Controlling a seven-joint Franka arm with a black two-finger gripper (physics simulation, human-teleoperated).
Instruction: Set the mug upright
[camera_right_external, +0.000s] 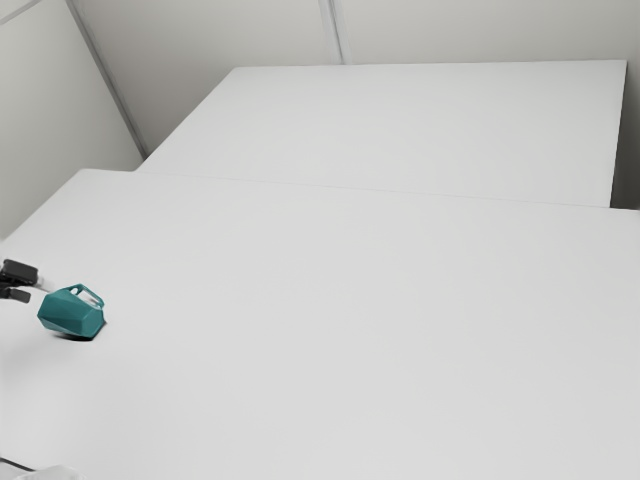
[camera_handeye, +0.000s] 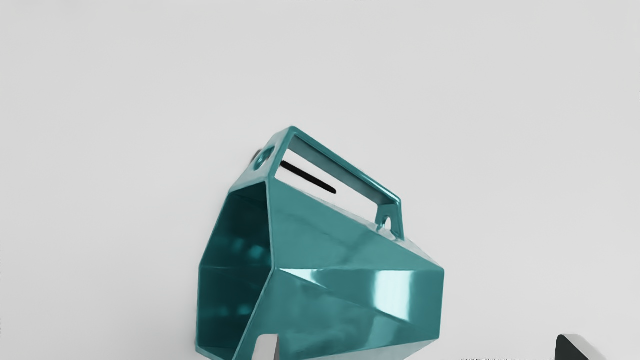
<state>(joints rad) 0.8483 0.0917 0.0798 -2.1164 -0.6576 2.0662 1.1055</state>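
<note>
Mug (camera_right_external: 70, 315) lying on its side on the bench (camera_right_external: 350, 300), at four o'clock from the spread, empty hand (camera_handeye: 420, 347) in the exterior view.

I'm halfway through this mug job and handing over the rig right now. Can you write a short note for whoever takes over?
Gripper: open, fingers well apart and close to the mug; the gripper does not have hold of it.
Mug: the teal mug lies on its side on the table, toward the exterior view's left. Its mouth faces sideways and its handle is raised off the table.
Done: the gripper is by the mug; no grasp yet.
Left: grasp it, turn it base down, set it standing, let go. I'd check finger clearance around the mug before closing.
</note>
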